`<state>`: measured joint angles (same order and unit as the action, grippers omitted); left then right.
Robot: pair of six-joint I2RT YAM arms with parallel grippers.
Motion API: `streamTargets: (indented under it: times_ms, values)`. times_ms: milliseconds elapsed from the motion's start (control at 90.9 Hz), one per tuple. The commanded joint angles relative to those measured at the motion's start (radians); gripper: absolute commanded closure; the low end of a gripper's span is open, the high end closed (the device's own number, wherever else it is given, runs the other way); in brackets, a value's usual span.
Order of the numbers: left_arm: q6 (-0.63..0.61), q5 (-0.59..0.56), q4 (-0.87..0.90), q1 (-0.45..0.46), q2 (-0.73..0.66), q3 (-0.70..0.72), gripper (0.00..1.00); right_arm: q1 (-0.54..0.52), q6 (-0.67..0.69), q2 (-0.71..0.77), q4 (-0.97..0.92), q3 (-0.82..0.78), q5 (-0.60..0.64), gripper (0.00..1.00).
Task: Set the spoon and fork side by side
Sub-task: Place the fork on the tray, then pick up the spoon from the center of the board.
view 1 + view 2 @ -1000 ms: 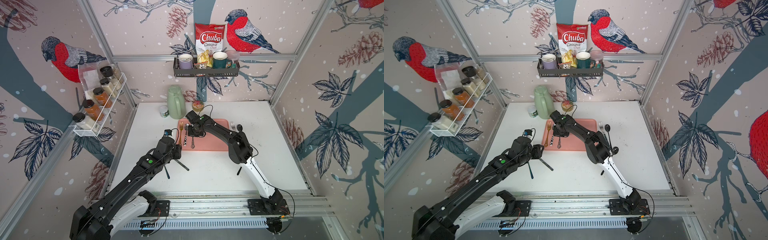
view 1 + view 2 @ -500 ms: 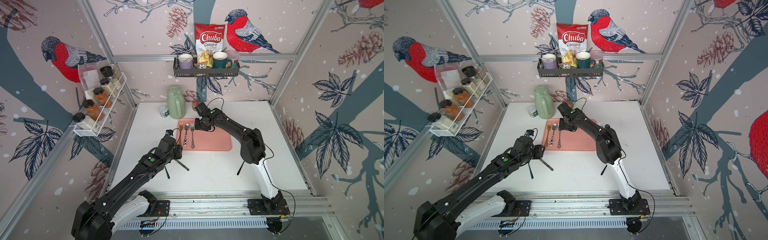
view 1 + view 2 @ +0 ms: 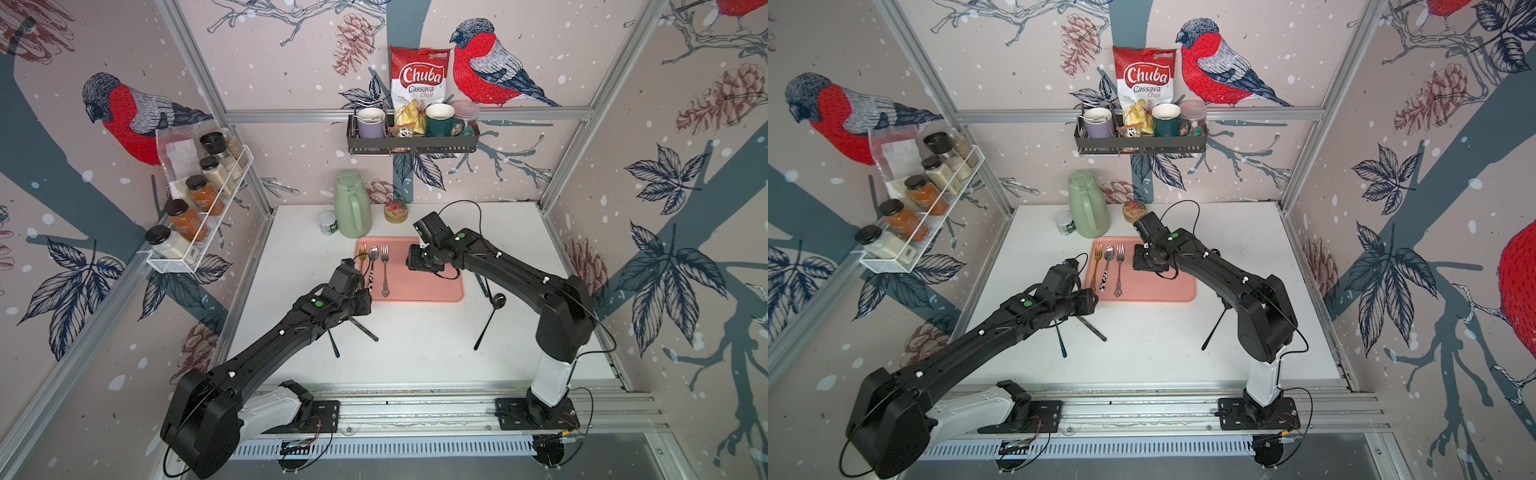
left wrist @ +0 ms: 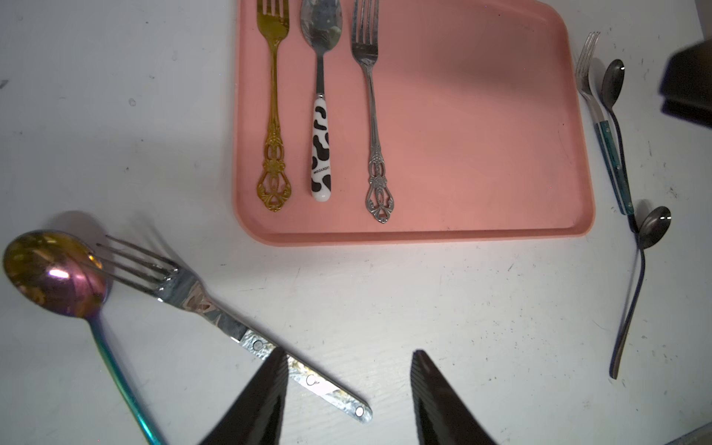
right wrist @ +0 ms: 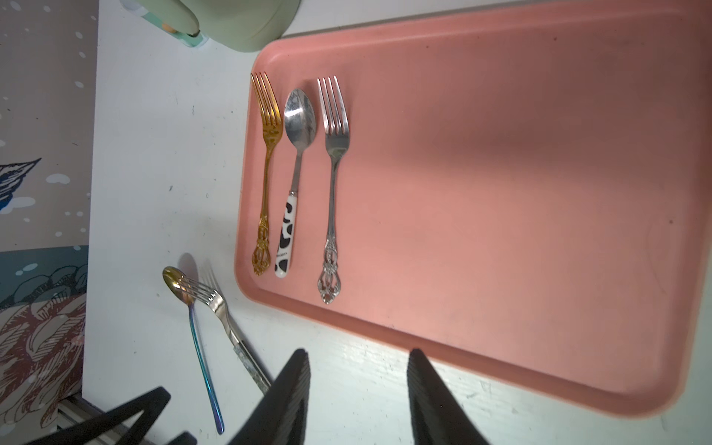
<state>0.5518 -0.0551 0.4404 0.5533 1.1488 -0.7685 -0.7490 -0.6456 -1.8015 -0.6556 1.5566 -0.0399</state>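
White tabletop [image 3: 415,353], seen from above, with two black arms mounted on the near rail. From its base the left arm [image 3: 266,345] stretches in a long, low diagonal toward the tray's near left corner, its wrist over a fork and spoon on the table. By contrast, the right arm [image 3: 519,274] rises upright from its base, bends sharply at the elbow and sends its forearm back over the far half of the tray, wrist turned downward.

At the back of the table, just in front of a green jug [image 3: 353,205], lies the pink tray [image 3: 428,278].

In its wrist view the left gripper [image 4: 348,358] has its fingers spread with nothing between them, short of the tray's near edge. The right gripper [image 5: 358,356] is likewise spread and empty, clear of the cutlery.

Three pieces lie parallel along the tray's left side, heads toward the back wall:
- The spoon [image 4: 321,100], with a black-and-white handle, lies in the middle.
- The silver fork [image 4: 371,115] lies just beside it on the inner side.
- A gold fork [image 4: 273,108] lies on the outer side.

An iridescent spoon [image 4: 54,273] lies on the table near the left gripper.
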Motion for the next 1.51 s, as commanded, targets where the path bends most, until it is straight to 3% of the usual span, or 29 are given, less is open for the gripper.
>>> streamTargets:
  times_ms: [0, 319, 616, 869, 968, 1189, 1332, 1497]
  values:
    - [0.072, -0.127, 0.085, 0.001, -0.011, -0.012, 0.46, -0.001, -0.022, 0.093, 0.053, -0.095, 0.023, 0.56]
    - [0.183, -0.258, 0.255, -0.002, -0.043, 0.016, 0.46, -0.013, -0.105, 0.361, 0.162, -0.411, -0.006, 0.54]
    - [0.261, -0.240, 0.152, -0.119, 0.051, 0.130, 0.46, -0.028, -0.094, 0.435, 0.150, -0.449, -0.002, 0.54]
    - [0.280, -0.213, 0.040, -0.162, 0.146, 0.190, 0.50, -0.029, -0.092, 0.437, 0.159, -0.465, -0.009, 0.54]
    - [0.282, -0.193, -0.010, -0.171, 0.177, 0.205, 0.65, -0.028, -0.091, 0.434, 0.159, -0.464, -0.009, 0.54]
    - [0.275, -0.187, -0.042, -0.173, 0.222, 0.216, 0.74, -0.029, -0.091, 0.429, 0.156, -0.465, -0.006, 0.54]
    - [0.270, -0.191, -0.041, -0.173, 0.219, 0.226, 0.98, -0.029, -0.094, 0.431, 0.155, -0.463, -0.003, 0.54]
    - [0.255, -0.225, 0.045, -0.173, 0.162, 0.202, 1.00, -0.029, -0.091, 0.431, 0.150, -0.464, -0.003, 0.54]
